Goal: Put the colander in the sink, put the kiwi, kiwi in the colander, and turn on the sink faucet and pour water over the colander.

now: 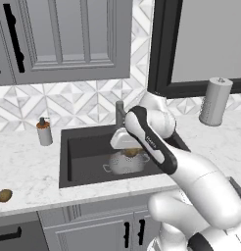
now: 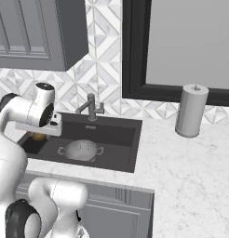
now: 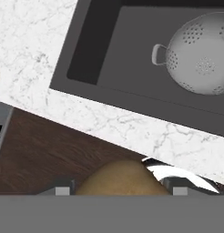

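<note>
Sink [image 1: 88, 147] mid-frame in both base views. Colander [image 2: 82, 149] sits on its floor, empty; stiff metal, won't shift much. Gripper [image 3: 118, 190] about half open, clamped on a kiwi [image 3: 118, 179], bottom centre of hand view. I judge it light, roundish, a bit soft and slippy, so grip across the middle, no hard squeeze. Left base view alone gives me kiwi no. 2 [image 1: 4, 195] whole, lower left on the counter [image 1: 29, 166]; hand view shows the colander's empty inside.
</note>
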Robot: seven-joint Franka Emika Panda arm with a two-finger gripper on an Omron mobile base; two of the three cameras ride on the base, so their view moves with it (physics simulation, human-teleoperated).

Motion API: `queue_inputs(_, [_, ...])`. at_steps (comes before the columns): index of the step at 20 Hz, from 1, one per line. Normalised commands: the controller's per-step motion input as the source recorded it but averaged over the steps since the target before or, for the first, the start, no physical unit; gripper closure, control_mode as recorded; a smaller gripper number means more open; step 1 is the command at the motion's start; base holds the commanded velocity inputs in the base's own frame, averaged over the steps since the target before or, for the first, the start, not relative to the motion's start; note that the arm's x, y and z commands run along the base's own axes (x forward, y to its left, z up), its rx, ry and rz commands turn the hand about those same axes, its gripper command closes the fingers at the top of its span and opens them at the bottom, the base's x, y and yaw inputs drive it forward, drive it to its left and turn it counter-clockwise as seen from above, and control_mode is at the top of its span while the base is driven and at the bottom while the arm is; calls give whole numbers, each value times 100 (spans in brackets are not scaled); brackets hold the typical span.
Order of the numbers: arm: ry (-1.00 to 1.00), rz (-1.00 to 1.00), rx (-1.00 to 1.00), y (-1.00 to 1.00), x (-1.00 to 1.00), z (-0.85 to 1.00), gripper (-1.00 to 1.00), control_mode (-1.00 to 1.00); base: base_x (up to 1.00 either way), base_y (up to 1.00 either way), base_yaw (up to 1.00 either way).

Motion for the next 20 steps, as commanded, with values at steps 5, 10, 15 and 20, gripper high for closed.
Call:
queue_inputs(5, [0,-5,0,-100,0,0,100,-100,0,0,0])
queue_inputs(10, [0,-2,0,-100,24,-10,100,-100,0,0,0])
queue_inputs(15, [0,0,5,-86,64,-35,100,-100,0,0,0])
queue_inputs(20, [0,4,11,-46,78,-45,100,-100,0,0,0])
